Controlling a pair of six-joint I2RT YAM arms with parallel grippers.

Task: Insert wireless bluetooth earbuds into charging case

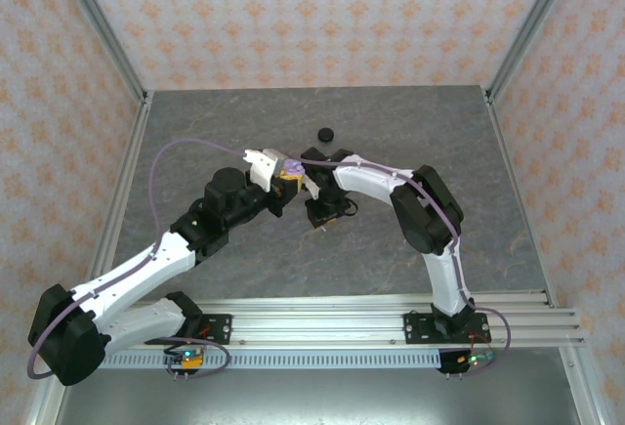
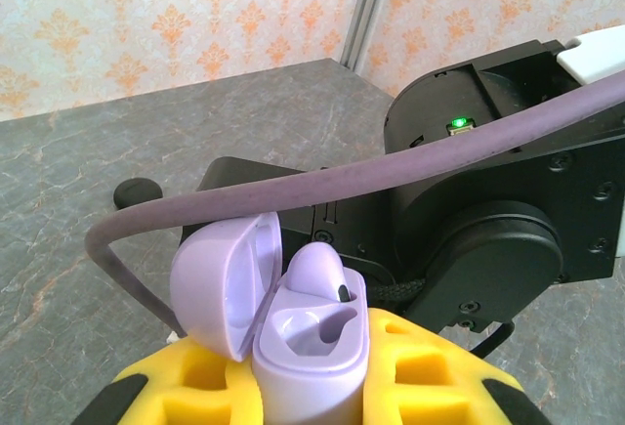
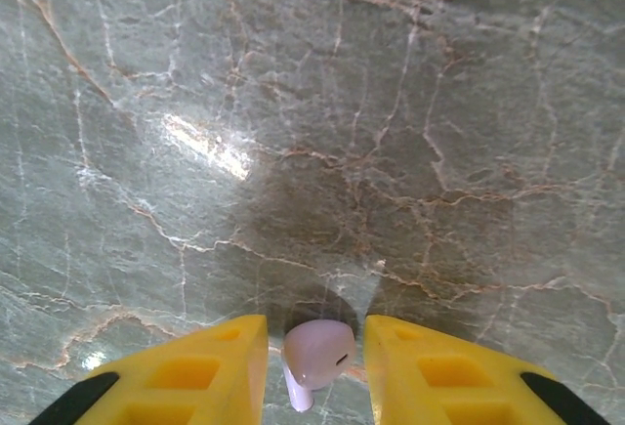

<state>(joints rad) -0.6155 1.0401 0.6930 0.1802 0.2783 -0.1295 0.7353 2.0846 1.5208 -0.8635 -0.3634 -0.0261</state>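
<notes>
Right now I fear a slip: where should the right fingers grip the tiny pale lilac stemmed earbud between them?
Grip the pale lilac earbud across its bulbous head, the right fingers closing from either side: the head is widest and centred between them, the stem thin.
</notes>
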